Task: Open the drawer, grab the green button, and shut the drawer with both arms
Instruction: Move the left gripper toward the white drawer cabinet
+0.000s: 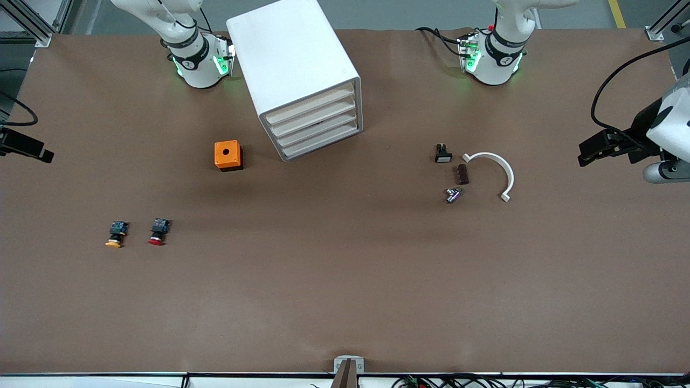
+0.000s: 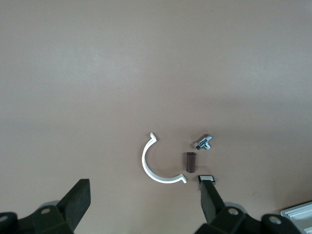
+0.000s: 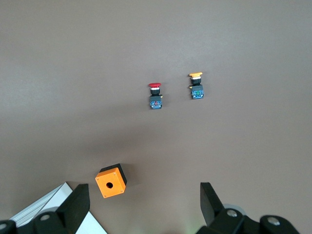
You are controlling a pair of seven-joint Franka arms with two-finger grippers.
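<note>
Currently all four drawers of the cabinet (image 1: 302,75) sit closed; both the left gripper (image 2: 146,204) and right gripper (image 3: 144,207) hover above the surface (image 1: 345,280), fingers spread.

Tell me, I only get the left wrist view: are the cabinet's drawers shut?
Observer: Yes; the front view shows all four drawers in the cabinet pushed in.
Operator: Any green button?
Observer: None shows; only a red-capped button and a yellow-orange-capped button, toward the right arm's end of the table.
Operator: My left gripper hangs open over the table near the white clip. The right one?
Observer: The right gripper is open, empty, over the table near the orange box.
</note>
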